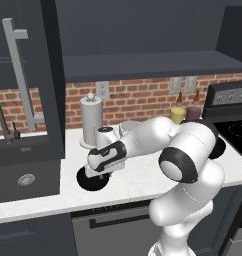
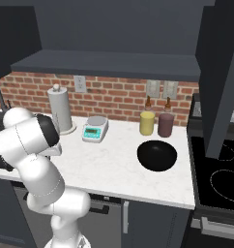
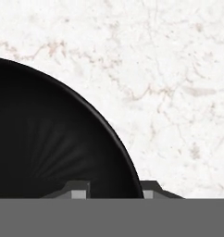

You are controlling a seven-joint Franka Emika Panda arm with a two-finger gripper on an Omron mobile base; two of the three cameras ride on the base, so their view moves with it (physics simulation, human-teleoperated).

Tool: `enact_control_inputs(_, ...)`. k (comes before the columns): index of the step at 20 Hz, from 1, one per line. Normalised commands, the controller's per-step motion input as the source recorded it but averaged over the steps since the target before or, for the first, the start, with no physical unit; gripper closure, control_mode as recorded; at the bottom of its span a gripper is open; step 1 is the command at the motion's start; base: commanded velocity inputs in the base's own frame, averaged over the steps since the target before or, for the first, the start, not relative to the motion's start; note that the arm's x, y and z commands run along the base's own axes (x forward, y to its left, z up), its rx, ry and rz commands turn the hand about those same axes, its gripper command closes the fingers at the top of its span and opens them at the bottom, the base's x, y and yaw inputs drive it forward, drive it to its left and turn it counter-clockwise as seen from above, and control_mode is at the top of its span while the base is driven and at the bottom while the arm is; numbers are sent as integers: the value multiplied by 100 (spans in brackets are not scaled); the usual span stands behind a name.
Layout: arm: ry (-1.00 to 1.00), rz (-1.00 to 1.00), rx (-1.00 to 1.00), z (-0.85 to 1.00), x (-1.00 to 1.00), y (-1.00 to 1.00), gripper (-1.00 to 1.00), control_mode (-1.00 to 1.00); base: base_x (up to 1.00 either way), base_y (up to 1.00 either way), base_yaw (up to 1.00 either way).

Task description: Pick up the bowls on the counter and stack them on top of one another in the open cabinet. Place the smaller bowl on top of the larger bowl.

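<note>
Two black bowls out on the white counter [image 2: 109, 164], one under the claw [image 3: 111, 190] close to the front edge and toward the sink end, the other [image 2: 157, 155] well apart toward the stove end, just in front of the yellow canister [image 2: 147, 123] and the dark red one [image 2: 166, 125]. Seen from the hand: fingertips [image 3: 77, 190] set apart, straddling the rim of the nearer bowl [image 1: 92, 180], one tip over the dark inside, the other over the marble. Not yet clamped, by the look of it.

Judged as the grasp of the first bowl, with nearly all of the task ahead. Best done by sinking straight down until the rim sits deep between the tips, then squeezing firmly and lifting level; glossy wall likely to slip from a shallow pinch. Worth minding on the way up: paper-towel roll [image 1: 91, 121] just behind, and the open cabinet [image 1: 148, 64] shelf directly overhead. Which bowl is the larger is hard to tell from these angles.
</note>
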Motion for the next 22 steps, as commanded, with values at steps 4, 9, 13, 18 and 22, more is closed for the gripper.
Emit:
enact_control_inputs(4, 1, 0, 0, 0, 0, 0, 100, -100, 0, 0, 0)
enact_control_inputs(9, 0, -3, 0, 3, 0, -4, 100, -100, 0, 0, 0)
enact_control_inputs(13, -1, -18, 5, 30, -22, -46, 100, -100, 0, 0, 0)
enact_control_inputs(18, -2, -24, 11, 47, -46, -69, 100, -100, 0, 0, 0)
enact_control_inputs(22, -2, -27, 10, 48, -38, -78, 100, -100, 0, 0, 0)
